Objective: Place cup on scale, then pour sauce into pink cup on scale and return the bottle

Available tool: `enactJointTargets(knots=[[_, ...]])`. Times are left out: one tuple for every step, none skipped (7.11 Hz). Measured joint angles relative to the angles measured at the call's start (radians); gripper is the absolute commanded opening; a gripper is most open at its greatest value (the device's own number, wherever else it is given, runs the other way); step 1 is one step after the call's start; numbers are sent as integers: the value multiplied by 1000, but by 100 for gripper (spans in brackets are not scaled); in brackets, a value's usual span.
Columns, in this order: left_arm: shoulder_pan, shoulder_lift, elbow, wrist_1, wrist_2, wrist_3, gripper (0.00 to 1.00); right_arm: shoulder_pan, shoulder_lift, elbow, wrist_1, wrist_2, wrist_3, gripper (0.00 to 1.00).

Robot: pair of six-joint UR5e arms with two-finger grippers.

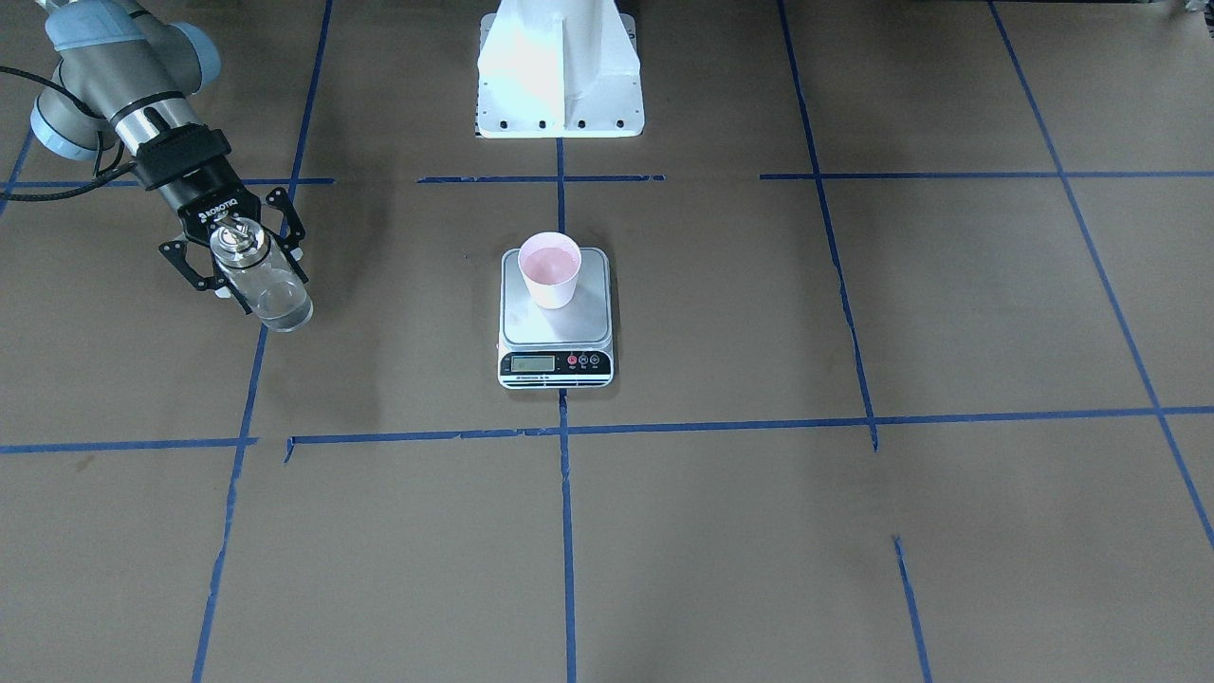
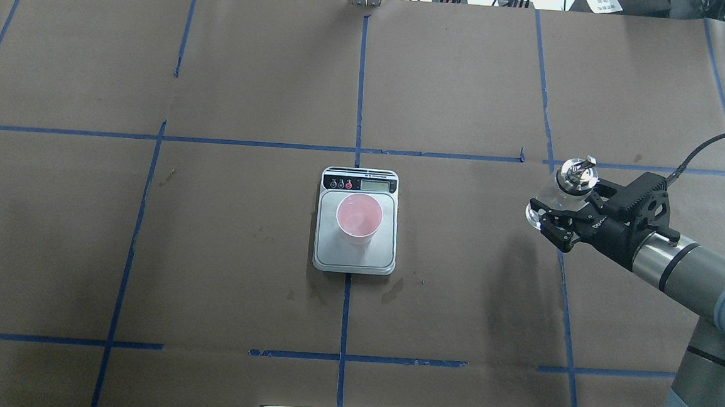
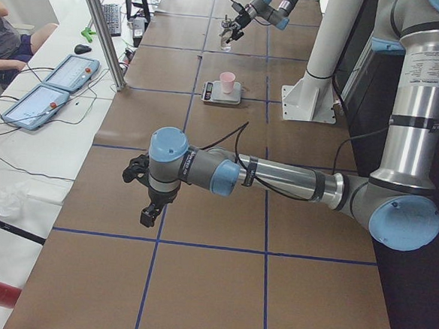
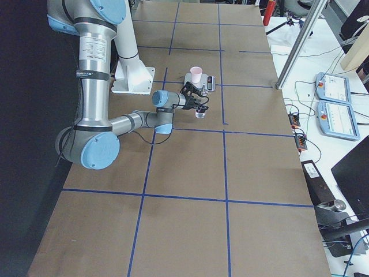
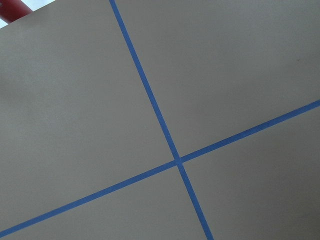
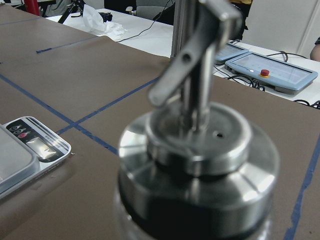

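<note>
1. The right gripper [image 2: 557,210] is clamped on the bottle [image 2: 549,199] toward the table's [image 2: 206,282] right edge, well apart from the scale [image 2: 354,254].
2. The cup [image 2: 359,218] stands on the scale, mid-table.
3. The left gripper [image 3: 150,208] is near the left edge; I cannot tell its opening.

Only one legible mark: "ROBOTIQ", white lettering on the black body of the right end effector [image 1: 248,266], clear in the front-facing view. The overhead view shows the same lettering upside down and partly hidden, not fully readable there. On the scale [image 1: 556,323], no digits can be made out on the LCD [image 1: 532,362]. The print under the round buttons [image 1: 582,359] and along the front strip [image 1: 555,379] is too small to read. The left arm [image 3: 426,70] and right arm [image 4: 86,74] each carry a printed label, text too small to read.
</note>
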Motion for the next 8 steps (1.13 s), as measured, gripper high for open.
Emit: enactJointTargets(knots=[[0,0,-3,0,0,0,100,7,1,-16,9,3,2,0],[1,-1,-5,0,0,0,100,9,5,-36,13,3,3,0],[1,-1,-5,0,0,-1,100,10,11,-52,16,1,4,0],[1,-1,-5,0,0,-1,100,11,14,-74,44,-6,6,0],[1,-1,-5,0,0,-1,100,10,16,-126,120,-15,5,0],[1,-2,-5,0,0,-1,100,11,18,-172,187,-19,3,0],[1,-2,-6,0,0,-2,100,13,19,-193,219,-21,2,0],[1,-2,-6,0,0,-2,100,14,19,-200,231,-22,2,0]])
